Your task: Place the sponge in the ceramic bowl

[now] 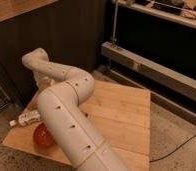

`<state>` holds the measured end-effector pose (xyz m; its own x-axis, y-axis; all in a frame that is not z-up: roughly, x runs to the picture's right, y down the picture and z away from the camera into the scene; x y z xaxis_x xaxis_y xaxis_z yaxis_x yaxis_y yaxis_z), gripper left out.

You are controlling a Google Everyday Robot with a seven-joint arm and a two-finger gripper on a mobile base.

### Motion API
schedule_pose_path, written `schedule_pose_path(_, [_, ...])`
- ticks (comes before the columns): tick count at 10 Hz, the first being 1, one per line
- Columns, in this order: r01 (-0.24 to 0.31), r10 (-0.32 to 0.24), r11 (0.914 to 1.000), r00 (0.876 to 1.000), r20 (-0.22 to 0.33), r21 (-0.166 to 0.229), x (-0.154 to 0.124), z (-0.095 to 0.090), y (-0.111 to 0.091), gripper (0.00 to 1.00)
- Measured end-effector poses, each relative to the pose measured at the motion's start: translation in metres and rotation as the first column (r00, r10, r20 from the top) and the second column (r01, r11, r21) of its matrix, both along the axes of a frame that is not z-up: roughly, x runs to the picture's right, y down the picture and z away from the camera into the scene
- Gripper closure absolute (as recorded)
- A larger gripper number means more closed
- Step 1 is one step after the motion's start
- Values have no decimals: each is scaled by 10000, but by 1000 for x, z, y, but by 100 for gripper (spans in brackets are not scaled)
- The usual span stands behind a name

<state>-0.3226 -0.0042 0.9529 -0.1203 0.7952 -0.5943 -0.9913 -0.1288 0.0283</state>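
Found the ceramic bowl upright near the front-left corner of the wooden table, with its right part hidden behind the arm. Noted no blue in the visible part of the bowl; could not vouch for the hidden part. Spotted a pale bottle lying on its side just behind the bowl, by the left edge, cap toward that edge. Looked for the sponge and could not find it anywhere on the table; took it for hidden behind the arm. Traced the arm from the front edge up to a bend over the table's left half, then down toward the far-left corner. Placed the gripper there, behind the thick link, out of sight; could not tell its state, nor anything held. Judged the bowl to lie toward the front edge from that hidden gripper, down the left side. Could not settle the sponge's long axis or its bearing from the gripper. Judged the scene to fit a reach for the sponge.
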Motion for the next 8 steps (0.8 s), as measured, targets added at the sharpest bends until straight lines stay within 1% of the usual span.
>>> schedule_pose_path(3, [-166,164,9996,9998,-75,-224,4,11,9,35])
schedule_pose_path(7, [-377,371,9984,9992,-134,-418,12,22,19,35])
schedule_pose_path(8, [-418,413,9981,9991,-124,-448,12,25,22,37])
